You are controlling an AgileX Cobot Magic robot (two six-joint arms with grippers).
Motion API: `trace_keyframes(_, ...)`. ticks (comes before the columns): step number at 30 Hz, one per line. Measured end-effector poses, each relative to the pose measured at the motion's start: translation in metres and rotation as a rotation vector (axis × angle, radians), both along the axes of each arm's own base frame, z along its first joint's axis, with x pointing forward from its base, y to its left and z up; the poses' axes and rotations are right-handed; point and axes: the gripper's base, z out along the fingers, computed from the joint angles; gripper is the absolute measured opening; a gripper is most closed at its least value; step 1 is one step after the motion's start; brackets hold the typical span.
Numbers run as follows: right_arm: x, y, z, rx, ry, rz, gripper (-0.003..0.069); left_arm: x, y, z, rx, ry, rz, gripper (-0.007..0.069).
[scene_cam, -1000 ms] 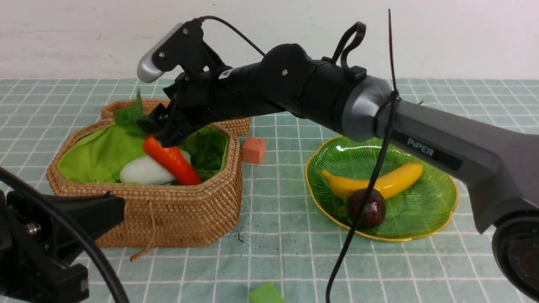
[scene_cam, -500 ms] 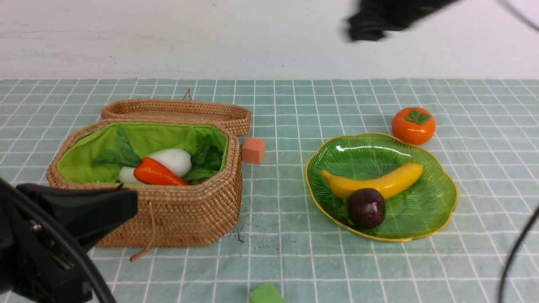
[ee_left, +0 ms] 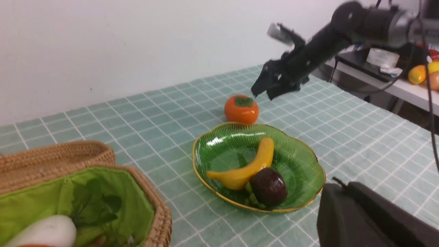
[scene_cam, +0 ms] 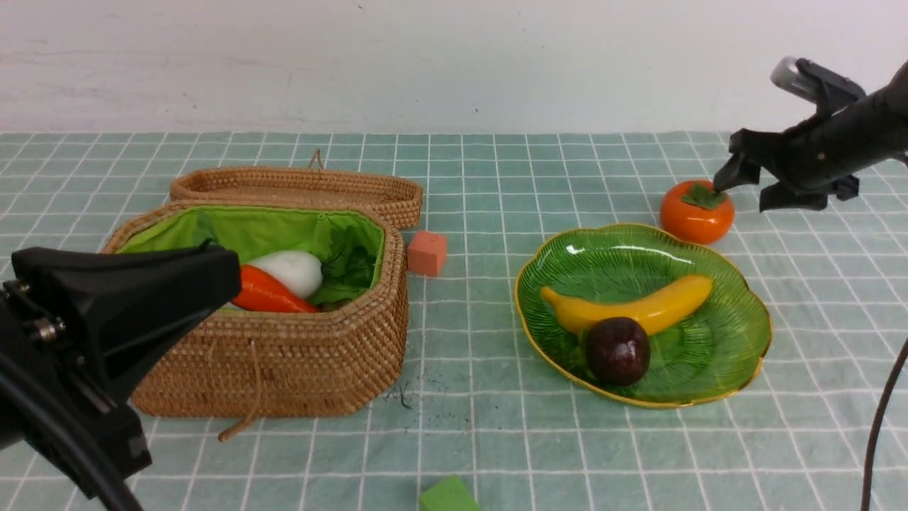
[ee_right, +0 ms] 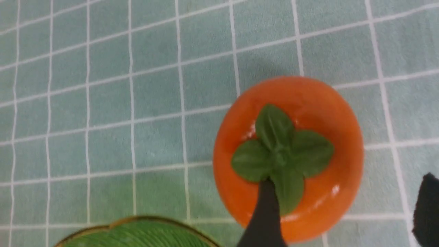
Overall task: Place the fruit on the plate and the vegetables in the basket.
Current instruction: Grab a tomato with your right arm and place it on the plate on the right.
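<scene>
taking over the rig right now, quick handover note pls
Right gripper: open, empty, hovering right by the glossy orange persimmon with green leafy cap.
Left gripper: raised, in front of the green-lined tan wicker basket; open or shut cannot be told.
Done: yellow toy banana and dark purple round mangosteen lie on the glossy green ribbed plate; white toy radish and orange carrot are in the basket.
Left: the persimmon sits on the cloth behind the plate; put it on the plate.
</scene>
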Motion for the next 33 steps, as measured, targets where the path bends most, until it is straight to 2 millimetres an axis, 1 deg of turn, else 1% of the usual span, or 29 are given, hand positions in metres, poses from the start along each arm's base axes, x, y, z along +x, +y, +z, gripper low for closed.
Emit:
trace_keyframes(1,0.005,0.0,-0.009,0.021,-0.023,-0.014,0.0583,0.0,0.0,0.001,-0.007,-0.002,0.003,-0.0006)
trace_keyframes(3,0.009,-0.001,-0.017,0.03,-0.043,-0.021,0.0592,0.0,0.0,0.001,-0.01,-0.002,0.002,-0.0007)
trace_keyframes(7,0.015,0.0,-0.029,0.055,-0.058,-0.034,0.0594,0.0,0.0,0.001,-0.013,-0.002,0.003,-0.0007)
trace_keyframes(8,0.015,0.0,-0.029,0.058,-0.057,-0.035,0.0594,0.0,0.0,0.001,-0.013,-0.002,0.003,-0.0007)
trace_keyframes(11,0.016,0.006,-0.036,0.077,-0.039,-0.024,0.0594,0.0,0.0,0.001,-0.016,-0.001,0.003,-0.0007)
trace_keyframes(18,0.016,0.021,-0.039,0.078,-0.03,0.009,0.0593,0.0,0.0,0.001,-0.015,-0.001,0.003,-0.0007)
trace_keyframes(23,0.019,0.033,-0.049,0.079,-0.028,0.016,0.0593,0.0,0.0,0.001,-0.015,-0.001,0.003,-0.0007)
trace_keyframes(25,0.02,0.034,-0.049,0.084,-0.029,0.014,0.0593,0.0,0.0,0.001,-0.015,-0.001,0.003,-0.0007)
trace_keyframes(29,0.021,0.033,-0.057,0.073,-0.024,0.008,0.059,0.0,0.0,0.001,-0.015,-0.001,0.003,-0.0007)
trace_keyframes(32,0.022,0.032,-0.058,0.067,-0.028,0.004,0.0569,0.0,0.0,0.001,-0.015,-0.001,0.003,-0.0005)
trace_keyframes(33,0.022,0.031,-0.058,0.059,-0.036,0.002,0.0536,0.0,0.0,0.001,-0.015,-0.001,0.003,-0.0003)
